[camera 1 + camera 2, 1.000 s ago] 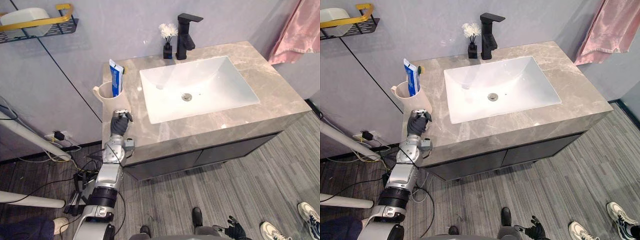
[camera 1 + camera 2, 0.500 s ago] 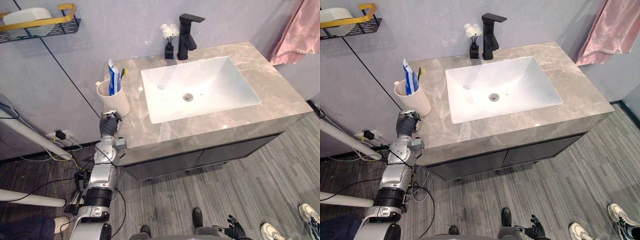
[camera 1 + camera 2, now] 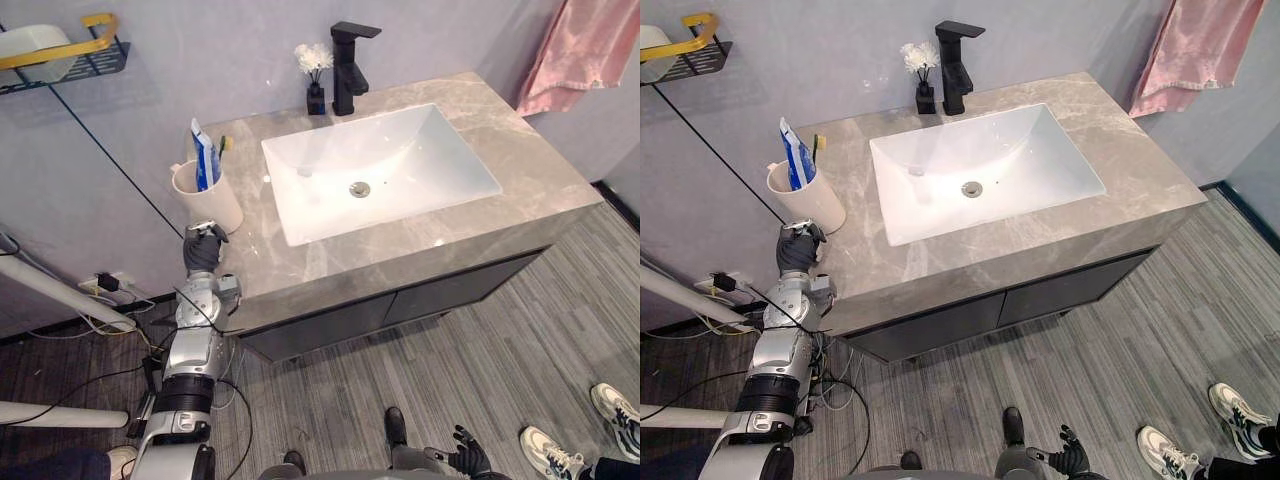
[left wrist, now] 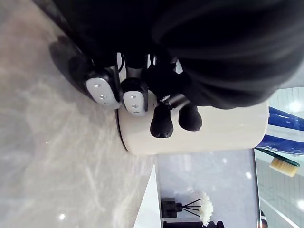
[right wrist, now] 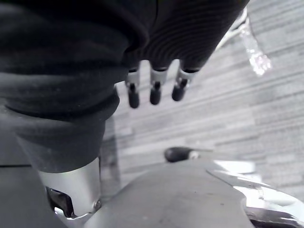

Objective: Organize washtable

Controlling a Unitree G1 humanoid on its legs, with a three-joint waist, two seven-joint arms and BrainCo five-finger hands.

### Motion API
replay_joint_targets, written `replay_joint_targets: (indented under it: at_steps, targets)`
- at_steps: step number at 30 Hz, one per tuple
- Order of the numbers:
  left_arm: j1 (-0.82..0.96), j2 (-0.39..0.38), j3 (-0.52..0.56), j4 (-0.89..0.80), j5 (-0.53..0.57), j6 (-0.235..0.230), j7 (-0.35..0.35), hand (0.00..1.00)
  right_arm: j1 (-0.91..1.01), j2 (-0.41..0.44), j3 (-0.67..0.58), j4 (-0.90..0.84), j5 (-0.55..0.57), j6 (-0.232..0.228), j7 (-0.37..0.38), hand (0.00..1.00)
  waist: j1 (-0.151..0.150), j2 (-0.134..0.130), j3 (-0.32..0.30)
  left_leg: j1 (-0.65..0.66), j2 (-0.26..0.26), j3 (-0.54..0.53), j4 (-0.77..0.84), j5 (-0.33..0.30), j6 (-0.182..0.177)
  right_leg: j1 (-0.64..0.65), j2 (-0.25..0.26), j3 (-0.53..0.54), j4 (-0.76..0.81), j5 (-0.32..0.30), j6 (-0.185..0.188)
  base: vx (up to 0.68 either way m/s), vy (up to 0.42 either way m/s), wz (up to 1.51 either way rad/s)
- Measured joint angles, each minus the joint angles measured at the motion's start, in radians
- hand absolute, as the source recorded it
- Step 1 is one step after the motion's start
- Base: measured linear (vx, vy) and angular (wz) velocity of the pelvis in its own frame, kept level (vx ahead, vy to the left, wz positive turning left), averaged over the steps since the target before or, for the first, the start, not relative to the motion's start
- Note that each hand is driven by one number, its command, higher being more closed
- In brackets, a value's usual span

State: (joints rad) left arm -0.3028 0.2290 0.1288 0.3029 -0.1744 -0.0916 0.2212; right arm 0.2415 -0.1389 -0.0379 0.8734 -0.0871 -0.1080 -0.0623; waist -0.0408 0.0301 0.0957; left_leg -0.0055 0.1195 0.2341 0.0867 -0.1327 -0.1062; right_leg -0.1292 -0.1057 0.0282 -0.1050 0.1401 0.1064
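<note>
Left hand (image 3: 203, 251) against cream cup (image 3: 214, 206), grip unclear. Cup looks rigid, slick, top-heavy with toothpaste (image 3: 203, 160); best wrapped low on wall.

A grey marble countertop (image 3: 540, 175) spans mid-frame, with a white rectangular basin (image 3: 400, 150) sunk in its middle. At upper centre, behind the basin, stands a black tap (image 3: 350, 65), with a small black vase of white flowers (image 3: 316, 92) just left of it. At the counter's left edge stands a cream cup (image 3: 212, 205) holding a blue toothpaste tube (image 3: 204, 160), with the left hand (image 3: 203, 252) just below it.

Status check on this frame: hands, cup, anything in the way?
Left hand open, fingertips at cream cylindrical cup holding blue toothpaste tube and toothbrush; contact unclear. Right hand open, low by the floor. Nothing between hand and cup.
</note>
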Motion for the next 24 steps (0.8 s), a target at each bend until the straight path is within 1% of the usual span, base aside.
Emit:
replay_joint_targets:
  at_steps: [8,13,15,17,20,24]
  targets:
    - [0.0,0.007,-0.014,-0.001,0.002,-0.008,-0.005,1.0,0.001,0.0,-0.001,0.003,0.0,0.0,0.0,0.0,0.0,0.003,0.002,0.0,0.002,0.001,0.0,0.001,0.002,-0.002,0.003,0.003,0.0,0.001,-0.001,-0.01,-0.011,-0.02]
    - [-0.017,0.032,-0.026,0.029,0.04,-0.003,-0.008,1.0,0.001,0.0,-0.001,0.003,0.0,-0.001,0.0,0.0,0.0,0.003,0.002,0.0,0.002,0.001,0.001,0.001,0.002,-0.003,0.003,0.003,0.0,0.001,-0.001,-0.01,-0.005,0.0]
    - [-0.072,0.064,-0.024,0.102,0.061,0.0,-0.005,1.0,0.001,0.0,-0.001,0.002,0.0,-0.002,0.0,0.0,0.0,0.002,0.003,0.0,0.002,0.001,0.002,0.001,0.002,-0.003,0.004,0.004,0.0,0.003,-0.003,-0.04,-0.022,-0.02]
    - [-0.142,0.122,-0.003,0.181,0.07,0.021,0.003,1.0,0.001,0.0,-0.001,-0.004,0.0,-0.003,0.001,0.0,-0.002,0.002,0.023,0.0,0.002,0.005,0.005,0.001,0.001,-0.006,0.005,0.009,0.0,0.008,-0.006,-0.05,-0.022,-0.07]
    - [-0.155,0.159,0.021,0.179,0.069,0.029,0.005,1.0,0.003,-0.001,-0.001,0.002,0.0,-0.002,0.003,0.0,-0.001,0.003,0.031,-0.019,0.003,0.012,0.009,0.002,0.002,-0.03,0.008,0.018,0.0,0.013,-0.006,-0.04,-0.042,-0.1]
    - [-0.174,0.175,0.017,0.204,0.068,0.029,0.002,1.0,0.004,-0.006,-0.001,0.002,0.0,-0.002,0.003,0.0,0.0,0.002,0.032,-0.028,0.002,0.009,0.018,0.002,0.003,-0.032,0.007,0.004,0.001,0.022,-0.01,0.0,-0.027,-0.04]
